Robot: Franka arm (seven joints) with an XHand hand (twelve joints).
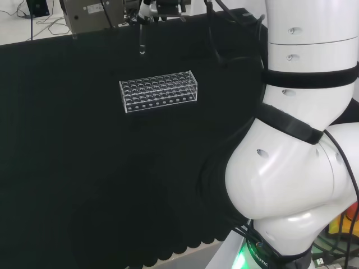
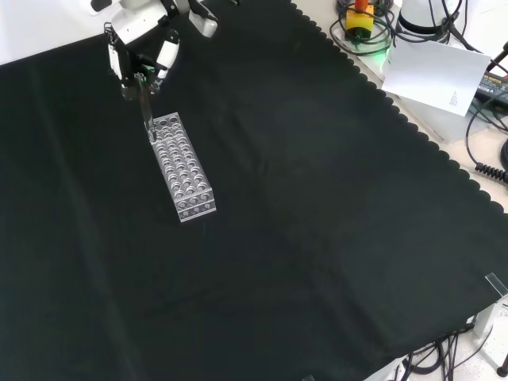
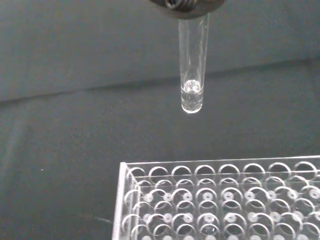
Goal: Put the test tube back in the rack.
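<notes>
The hand [image 2: 141, 49] holds a test tube [image 2: 146, 121] above the rack [image 2: 183, 167].

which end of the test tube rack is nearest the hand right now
The short end of the rack lying lower in the front view, nearer the test tube hanging from the hand.

Head view: camera high behind the arm's base, facing over the white rounded arm links [image 1: 291, 162] at 3 o'clock. Front view: opposite side, looking down, farther off. Wrist view: very near. All share the clear plastic many-holed tube rack [image 1: 159, 91] [image 2: 183, 175] [image 3: 220, 200] on the black cloth-covered bench [image 2: 317, 238].
</notes>
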